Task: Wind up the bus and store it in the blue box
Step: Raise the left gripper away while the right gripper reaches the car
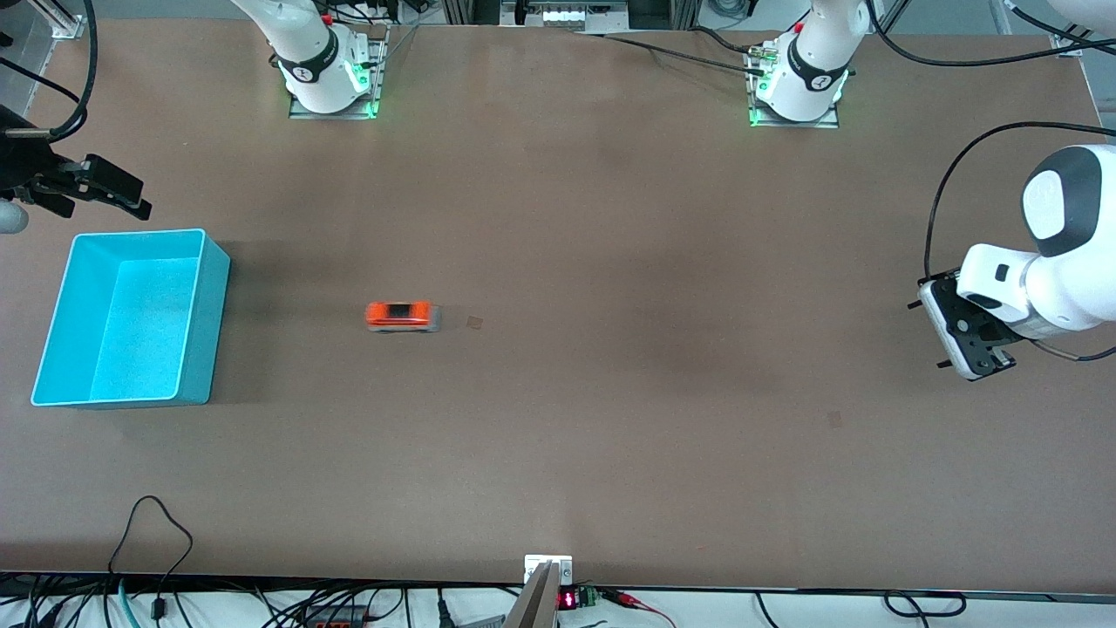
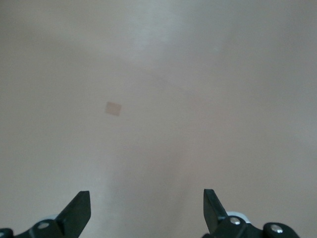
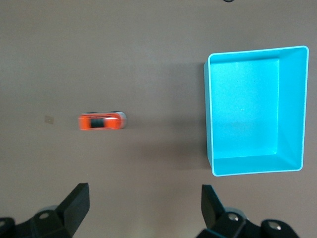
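Note:
The small orange bus stands on the brown table with its white-grey end toward the left arm's end; it also shows in the right wrist view. The empty blue box sits at the right arm's end of the table and shows in the right wrist view. My right gripper is open and empty, up in the air beside the box's rim. My left gripper is open and empty, raised over the left arm's end of the table, with only bare table under it.
A small square patch lies on the table just beside the bus's pale end, also in the right wrist view. A second faint patch lies nearer the front camera. Cables hang along the table's near edge.

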Available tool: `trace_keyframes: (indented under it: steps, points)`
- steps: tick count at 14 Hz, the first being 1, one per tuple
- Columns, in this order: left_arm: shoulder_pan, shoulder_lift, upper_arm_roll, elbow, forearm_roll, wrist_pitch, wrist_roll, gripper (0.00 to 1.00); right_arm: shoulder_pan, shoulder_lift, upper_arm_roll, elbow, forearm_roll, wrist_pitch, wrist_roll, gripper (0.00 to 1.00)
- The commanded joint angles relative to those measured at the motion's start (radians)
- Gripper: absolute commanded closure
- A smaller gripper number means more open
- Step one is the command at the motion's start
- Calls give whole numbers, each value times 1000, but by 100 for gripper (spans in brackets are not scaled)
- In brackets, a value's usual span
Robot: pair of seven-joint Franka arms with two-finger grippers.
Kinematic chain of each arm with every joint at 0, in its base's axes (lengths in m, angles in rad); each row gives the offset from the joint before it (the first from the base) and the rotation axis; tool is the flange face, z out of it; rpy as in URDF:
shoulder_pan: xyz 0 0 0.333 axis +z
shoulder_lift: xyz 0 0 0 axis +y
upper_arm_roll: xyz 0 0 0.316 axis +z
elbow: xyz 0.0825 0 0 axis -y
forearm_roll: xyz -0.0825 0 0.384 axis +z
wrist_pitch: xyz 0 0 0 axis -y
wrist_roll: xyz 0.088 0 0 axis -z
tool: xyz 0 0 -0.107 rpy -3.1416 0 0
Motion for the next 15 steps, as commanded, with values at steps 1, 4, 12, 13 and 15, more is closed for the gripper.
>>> trace_keyframes:
  steps: [1,4,12,13,15]
  points:
    - [-16,-29,14,30,-7,-20,-202,0,-3,-4,3,-6,3,7,0,0]
    - [-43,-36,42,76,-6,-21,-412,0,-2,1,3,-6,3,4,0,0]
    - [-245,-99,293,168,-45,-96,-914,0,9,22,4,-8,5,-4,0,0]
    - [-279,-111,335,169,-49,-124,-986,0,11,30,4,-8,3,-4,-2,0]
    - [-287,-146,337,168,-105,-133,-1081,0,11,45,4,-8,5,-7,-5,0]
